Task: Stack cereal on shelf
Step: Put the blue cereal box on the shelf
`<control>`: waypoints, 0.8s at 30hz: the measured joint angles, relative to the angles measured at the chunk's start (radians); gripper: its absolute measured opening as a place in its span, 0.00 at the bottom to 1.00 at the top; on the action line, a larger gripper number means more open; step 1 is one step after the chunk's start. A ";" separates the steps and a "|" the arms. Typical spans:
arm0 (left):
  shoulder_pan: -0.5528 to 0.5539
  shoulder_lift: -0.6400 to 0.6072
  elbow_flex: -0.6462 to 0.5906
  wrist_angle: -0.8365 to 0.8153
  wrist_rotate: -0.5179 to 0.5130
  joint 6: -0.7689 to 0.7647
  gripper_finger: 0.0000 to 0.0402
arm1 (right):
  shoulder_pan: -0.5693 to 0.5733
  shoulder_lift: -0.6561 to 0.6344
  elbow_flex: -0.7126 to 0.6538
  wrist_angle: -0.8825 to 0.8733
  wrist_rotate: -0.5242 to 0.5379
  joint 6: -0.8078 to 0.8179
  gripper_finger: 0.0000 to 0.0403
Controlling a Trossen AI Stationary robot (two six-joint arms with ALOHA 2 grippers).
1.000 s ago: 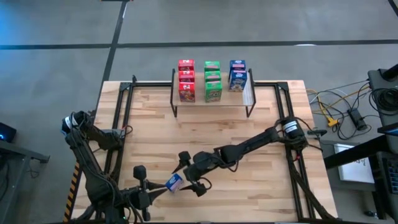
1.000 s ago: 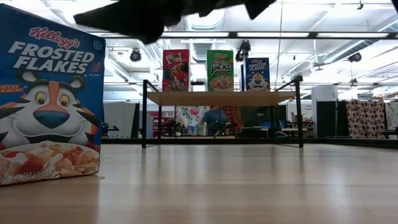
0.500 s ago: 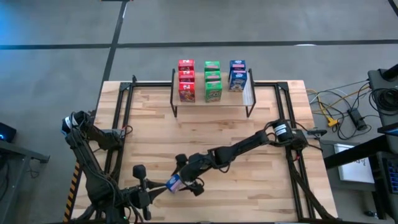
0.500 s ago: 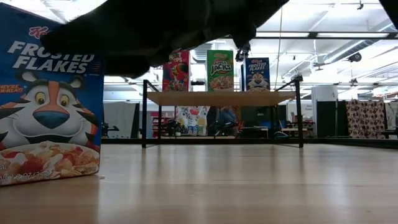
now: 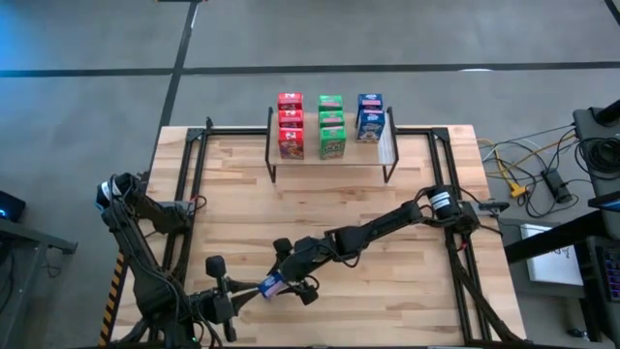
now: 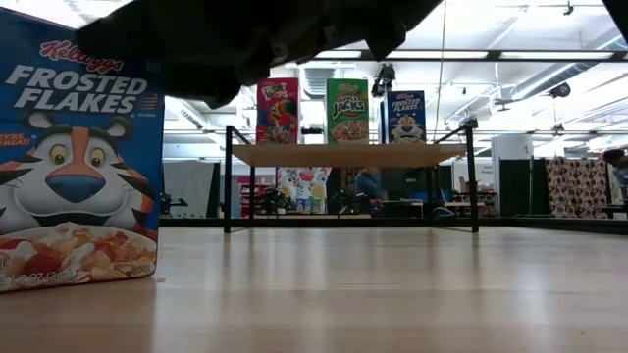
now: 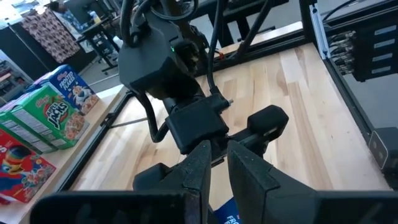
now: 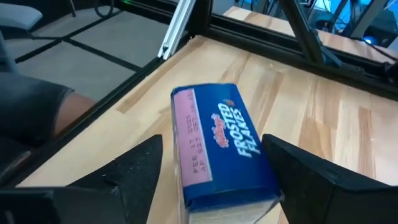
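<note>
Frosted Flakes box (image 8: 221, 146) standing at the table's near edge, far from the shelf (image 5: 331, 147).
I'm seeing my right gripper (image 5: 291, 271) straddling it, fingers spread apart; left gripper (image 5: 225, 296) waiting beside, fingers nearly together.

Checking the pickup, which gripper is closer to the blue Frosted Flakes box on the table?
Right. The right gripper is open with a finger on either side of the blue box; the left gripper sits just beside it.

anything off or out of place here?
One blue cereal box stands apart on the table's near edge, turned askew to the table's edge, while the others sit in rows on the shelf. The open right gripper straddles it. Nothing looks spilled or damaged.
</note>
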 joint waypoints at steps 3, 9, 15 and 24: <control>0.000 0.000 0.000 0.000 -0.006 0.000 0.09 | 0.000 0.000 0.000 0.002 0.000 0.004 0.62; 0.000 0.000 0.000 0.000 -0.006 0.006 0.09 | -0.001 0.000 0.000 0.002 0.000 0.024 0.57; 0.000 0.000 0.000 0.004 -0.006 -0.010 0.09 | -0.005 -0.005 0.000 0.004 0.000 0.054 0.56; 0.000 0.000 0.000 0.005 -0.006 -0.036 0.09 | -0.005 -0.007 0.000 0.002 0.000 0.049 0.54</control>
